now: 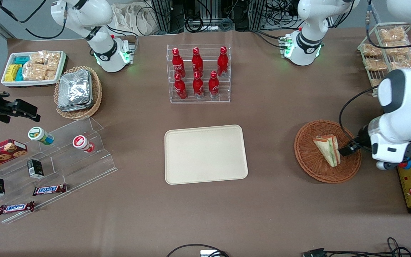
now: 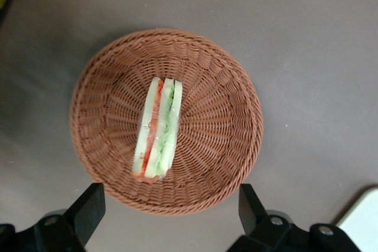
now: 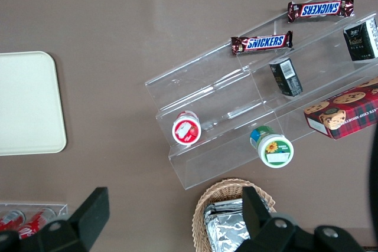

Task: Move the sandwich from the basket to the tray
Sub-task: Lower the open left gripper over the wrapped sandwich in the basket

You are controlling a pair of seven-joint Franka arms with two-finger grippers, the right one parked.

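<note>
One wrapped sandwich (image 1: 328,149) lies in the round reddish-brown wicker basket (image 1: 310,162), resting on its edge with the green and red-orange filling showing. The left gripper (image 2: 171,208) hovers above the basket, fingers (image 2: 88,210) spread wide and grasping nothing. The cream tray (image 1: 205,154) sits bare, well apart from the basket, toward the table's middle.
</note>
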